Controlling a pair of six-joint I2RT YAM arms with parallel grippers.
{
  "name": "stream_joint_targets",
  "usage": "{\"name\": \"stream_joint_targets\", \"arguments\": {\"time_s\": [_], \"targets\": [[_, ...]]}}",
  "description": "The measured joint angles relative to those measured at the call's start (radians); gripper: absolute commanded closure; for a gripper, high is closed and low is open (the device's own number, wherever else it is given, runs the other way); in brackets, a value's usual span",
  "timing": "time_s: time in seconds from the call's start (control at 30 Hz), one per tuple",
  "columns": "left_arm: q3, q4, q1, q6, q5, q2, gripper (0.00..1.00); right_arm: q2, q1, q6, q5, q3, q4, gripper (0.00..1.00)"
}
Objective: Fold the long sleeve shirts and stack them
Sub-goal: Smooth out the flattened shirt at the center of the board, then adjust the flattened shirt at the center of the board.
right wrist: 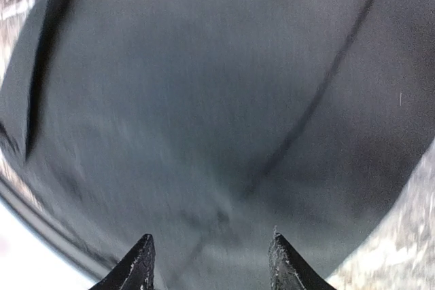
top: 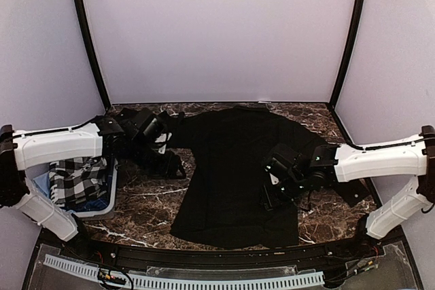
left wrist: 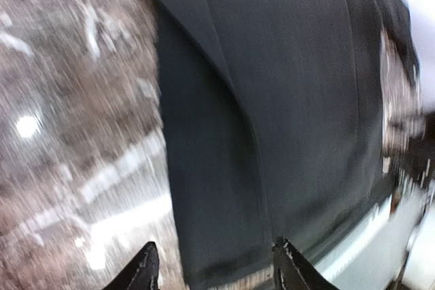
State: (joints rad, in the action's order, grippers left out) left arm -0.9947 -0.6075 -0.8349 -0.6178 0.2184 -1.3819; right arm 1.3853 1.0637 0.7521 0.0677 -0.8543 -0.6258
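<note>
One black shirt (top: 231, 168) lies spread across the middle of the worktop (top: 136, 202), neck toward the far edge and hem close to the near edge. The body lies mostly flat, and one sleeve is bunched into a dark heap toward the left edge. The cloth is plain, matte and soft. From my left wrist I see one layer lapping over another in a long slanting fold, and from my right wrist a thin dark crease curves across an otherwise smooth expanse. My left gripper (left wrist: 216, 269) has its fingers apart with nothing between them, above the shirt's side edge where black cloth meets stone. My right gripper (right wrist: 209, 266) is likewise spread and empty, over the shirt's right half. The worktop is dark brown marble, glossy, with white veins and a few bright glints. At its left edge sits a pale basket (top: 102, 212) holding a black-and-white checked cloth (top: 78, 178) and a bit of blue cloth (top: 44, 185). Plain pale lilac walls (top: 217, 32) close in the far side and both flanks, with thin black posts (top: 88, 39) rising from the far corners.
</note>
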Motion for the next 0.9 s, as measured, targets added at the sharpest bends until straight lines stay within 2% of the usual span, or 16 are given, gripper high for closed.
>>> {"name": "stream_joint_targets", "arguments": {"time_s": [0.13,0.37,0.53,0.67,0.73,0.8,0.9], "targets": [[-0.092,0.163,0.109,0.001,-0.079,-0.163,0.48,0.053,-0.020,-0.010,0.042,-0.007,0.113,0.46],[-0.171,0.386,0.153,-0.090,-0.135,-0.450,0.50,0.133,-0.057,-0.020,0.092,-0.019,0.258,0.46],[-0.204,0.489,0.166,-0.158,-0.164,-0.546,0.58,0.161,-0.091,-0.023,0.108,-0.019,0.322,0.46],[-0.228,0.538,0.175,-0.200,-0.170,-0.586,0.68,0.163,-0.111,-0.037,0.113,-0.019,0.361,0.46],[-0.229,0.566,0.178,-0.218,-0.171,-0.596,0.78,0.167,-0.120,-0.041,0.113,-0.019,0.380,0.46],[-0.229,0.591,0.183,-0.232,-0.170,-0.605,0.94,0.169,-0.127,-0.044,0.112,-0.019,0.399,0.46],[-0.229,0.614,0.190,-0.235,-0.168,-0.616,1.00,0.171,-0.134,-0.045,0.111,-0.017,0.420,0.46]]}}
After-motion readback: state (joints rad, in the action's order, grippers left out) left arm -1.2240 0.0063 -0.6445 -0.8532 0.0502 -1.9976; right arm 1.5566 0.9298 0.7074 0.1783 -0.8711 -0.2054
